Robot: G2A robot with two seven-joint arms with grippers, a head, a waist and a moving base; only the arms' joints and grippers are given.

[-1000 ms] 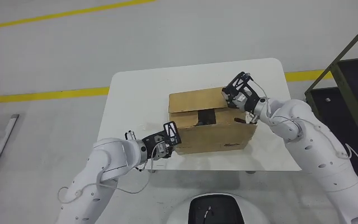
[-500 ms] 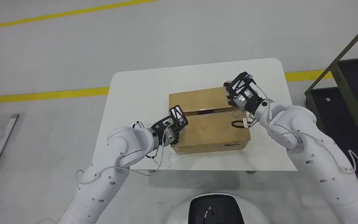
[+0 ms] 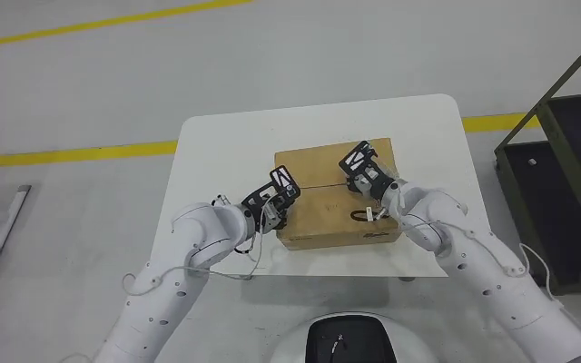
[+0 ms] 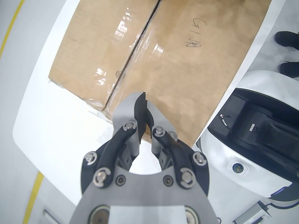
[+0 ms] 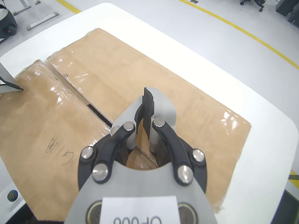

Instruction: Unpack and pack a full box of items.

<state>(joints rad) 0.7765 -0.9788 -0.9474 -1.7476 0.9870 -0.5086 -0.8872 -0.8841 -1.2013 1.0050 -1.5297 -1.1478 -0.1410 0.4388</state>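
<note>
Box (image 3: 331, 213) sits mid white table (image 3: 218, 145), flaps down. At its 9 o'clock edge hangs the left gripper (image 3: 277, 188), pinched shut on nothing. The right gripper (image 3: 361, 165), closed and empty too, is over the seam around 1 o'clock. Wrist views add shiny clear tape (image 4: 140, 38) and a dark slit (image 5: 99, 115) along that seam. Plain brown cardboard, with a pen scribble (image 4: 193, 33) on one flap.

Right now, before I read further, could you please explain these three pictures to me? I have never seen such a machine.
It is a robot with two arms. One picture looks down from above; the other two come from a camera on each wrist. On the white table stands one cardboard box, its top flaps folded down. The left arm and right arm each end in jaws. Both pairs of jaws are shut, hold nothing and sit at the box top.
</note>
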